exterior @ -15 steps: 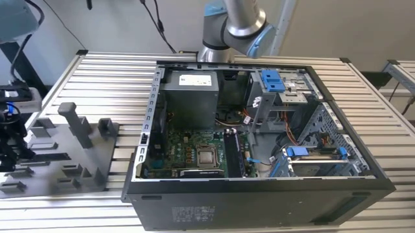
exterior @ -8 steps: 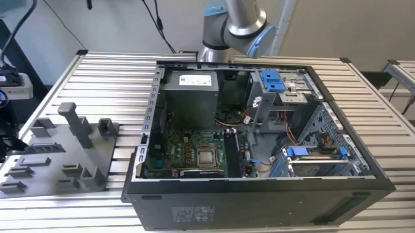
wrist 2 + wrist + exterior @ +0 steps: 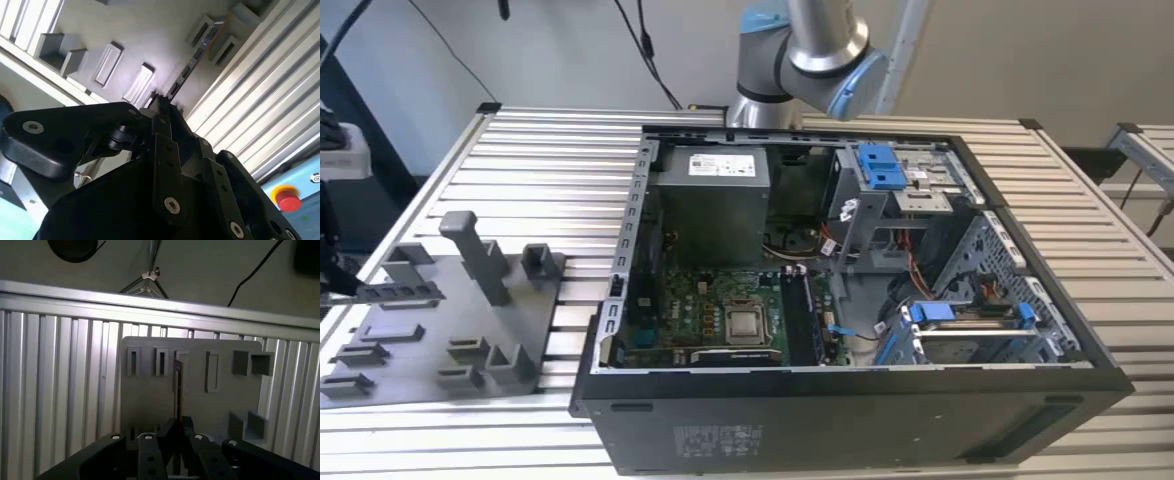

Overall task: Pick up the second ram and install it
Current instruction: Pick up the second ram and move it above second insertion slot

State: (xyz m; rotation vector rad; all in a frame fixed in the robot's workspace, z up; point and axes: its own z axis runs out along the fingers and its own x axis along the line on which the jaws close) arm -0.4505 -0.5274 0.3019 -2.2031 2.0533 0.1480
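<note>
A robot arm's black gripper (image 3: 159,102) pinches the near end of the second ram (image 3: 191,61), fingers drawn close together on the thin card, above a grey fixture tray (image 3: 150,30) on a slatted aluminium table (image 3: 250,100). In the second wrist view the card shows part of its flat side, with dark chips in a row. Its far end lines up between two raised grey blocks of the tray, and a red push-button (image 3: 288,197) sits beyond the table's edge. In the first wrist view the same gripper (image 3: 179,424) presents the second ram (image 3: 178,390) edge-on, as a narrow dark strip over the middle of the fixture tray (image 3: 150,400). A row of slot holders lies on the tray's far side, and past them the table (image 3: 50,390) ends at a rail. Whether the card touches the tray or hangs clear of it cannot be told from either wrist view. The exterior view takes in the wider bench: the arm (image 3: 807,50) rising behind an open computer case (image 3: 854,415), its motherboard (image 3: 707,315) exposed beside blue drive latches (image 3: 881,165), and the fixture tray (image 3: 420,330) to the case's side, at the exterior view's left.
</note>
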